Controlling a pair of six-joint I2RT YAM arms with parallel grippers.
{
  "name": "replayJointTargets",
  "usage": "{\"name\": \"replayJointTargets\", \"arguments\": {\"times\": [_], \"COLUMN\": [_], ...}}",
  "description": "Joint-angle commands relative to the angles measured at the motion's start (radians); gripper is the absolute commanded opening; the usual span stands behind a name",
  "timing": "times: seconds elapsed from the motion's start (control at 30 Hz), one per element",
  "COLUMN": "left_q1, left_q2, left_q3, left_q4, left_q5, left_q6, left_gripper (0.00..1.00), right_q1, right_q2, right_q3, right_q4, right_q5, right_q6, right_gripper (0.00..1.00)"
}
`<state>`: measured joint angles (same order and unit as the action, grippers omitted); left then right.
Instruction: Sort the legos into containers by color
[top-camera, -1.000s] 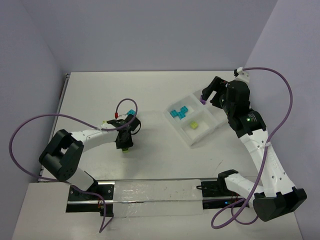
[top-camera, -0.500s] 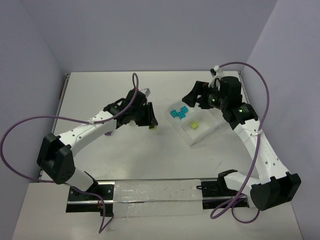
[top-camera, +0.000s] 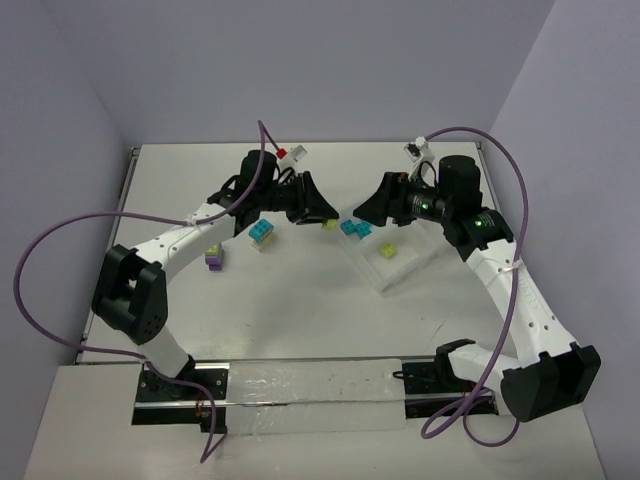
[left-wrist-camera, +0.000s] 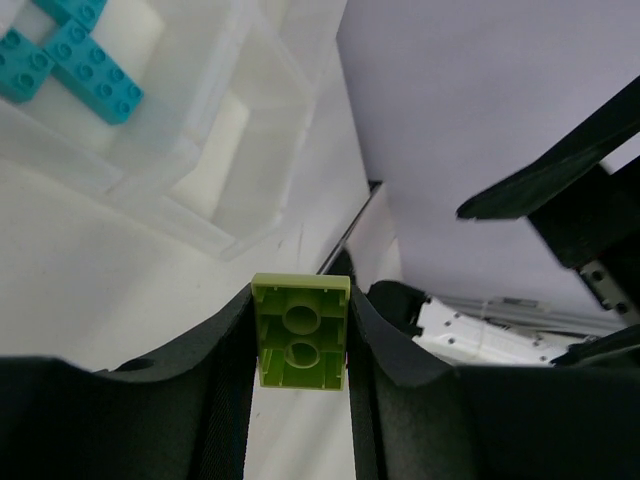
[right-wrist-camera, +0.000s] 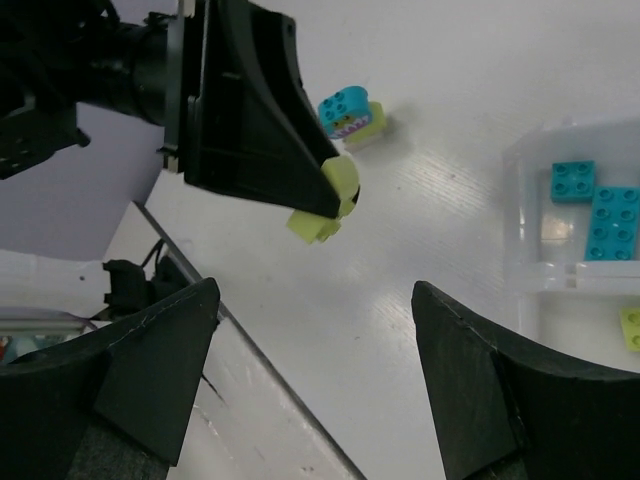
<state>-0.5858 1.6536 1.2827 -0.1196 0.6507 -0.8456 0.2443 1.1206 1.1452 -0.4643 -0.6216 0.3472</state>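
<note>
My left gripper (top-camera: 326, 217) is shut on a lime green brick (left-wrist-camera: 300, 330), held above the table just left of the clear tray (top-camera: 420, 258); the brick's hollow underside faces the left wrist camera. My right gripper (top-camera: 366, 212) is open and empty over the tray's left end, facing the left gripper, and its view shows the held lime brick (right-wrist-camera: 325, 207). Cyan bricks (top-camera: 352, 228) lie in one tray compartment and a lime brick (top-camera: 388, 252) in another. A cyan‑on‑lime pair (top-camera: 262, 234) and a purple‑and‑lime pair (top-camera: 213, 258) lie on the table.
The white table ends at walls behind and on both sides. The two grippers are close together at the tray's left end. The arm bases and a rail (top-camera: 300, 385) run along the near edge. Purple cables loop above both arms.
My left gripper rose from the table and swung right with the lime brick, up to the tray's left end. My right gripper moved left across the tray toward it.
</note>
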Motion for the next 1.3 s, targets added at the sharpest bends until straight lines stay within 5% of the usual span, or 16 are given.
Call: {"name": "replayJointTargets", "arguments": {"times": [0.0, 0.33, 0.8, 1.27], "left_q1": [0.049, 0.084, 0.084, 0.083], "left_q2": [-0.016, -0.054, -0.015, -0.023], "left_q3": [0.022, -0.072, -0.078, -0.072], "left_q4": [0.234, 0.533, 0.64, 0.616], "left_q5": [0.045, 0.012, 0.086, 0.094], "left_q6": [-0.22, -0.544, -0.596, -0.562], "left_gripper": [0.0, 0.0, 0.0, 0.0], "right_q1": [-0.001, -0.005, -0.001, 0.047], "right_q2": [-0.018, 0.009, 0.112, 0.205], "right_q3": [-0.03, -0.231, -0.23, -0.136], "right_q4": [0.115, 0.608, 0.832, 0.881], "right_q5": [-0.073, -0.221, -0.238, -0.267], "right_q6": [0.096, 0.494, 0.69, 0.709], "right_gripper": [0.84, 0.78, 0.77, 0.76]}}
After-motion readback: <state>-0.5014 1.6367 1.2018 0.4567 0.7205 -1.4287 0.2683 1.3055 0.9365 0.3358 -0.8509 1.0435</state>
